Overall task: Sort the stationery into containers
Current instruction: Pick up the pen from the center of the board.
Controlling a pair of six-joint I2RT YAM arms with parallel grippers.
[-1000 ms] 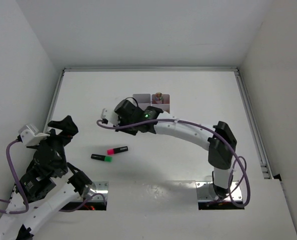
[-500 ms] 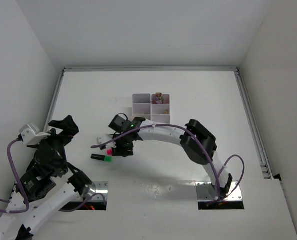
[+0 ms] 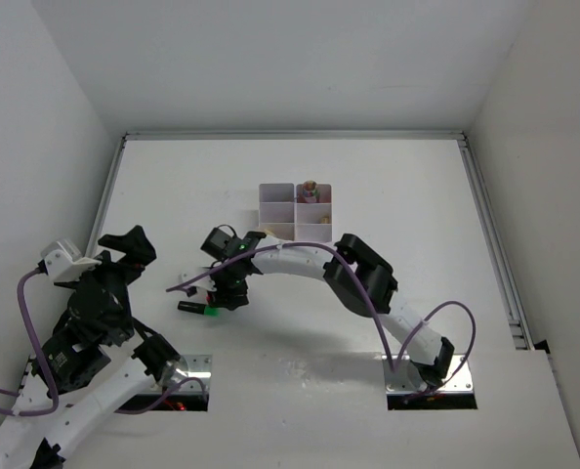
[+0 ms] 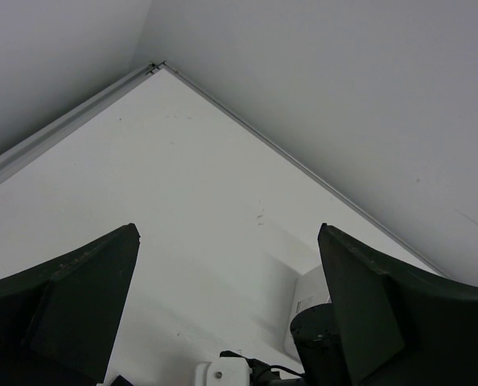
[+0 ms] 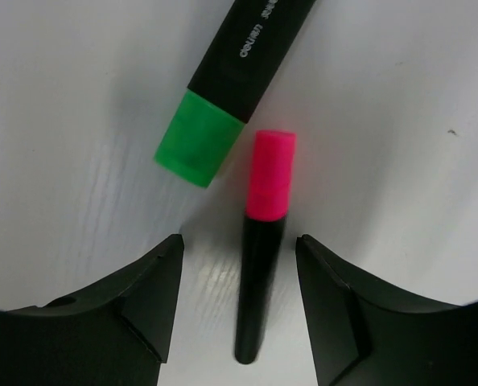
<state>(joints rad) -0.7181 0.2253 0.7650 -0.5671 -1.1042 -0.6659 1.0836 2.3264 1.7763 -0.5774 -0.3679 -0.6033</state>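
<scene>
The white table (image 3: 388, 186) carries a white organiser tray (image 3: 295, 203) and, nearer, a green highlighter (image 3: 196, 308) beside a pink highlighter (image 5: 263, 249).

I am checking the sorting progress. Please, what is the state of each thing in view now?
right hand: open, around the pink highlighter, not gripping.
left hand: open, empty.
pink highlighter: capped, lying flat.
green highlighter: capped, lying flat.
organiser tray: upright, partly filled.

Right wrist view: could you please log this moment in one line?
right gripper: open, straddling pink highlighter | green highlighter: beside it | left gripper: open, empty
</scene>
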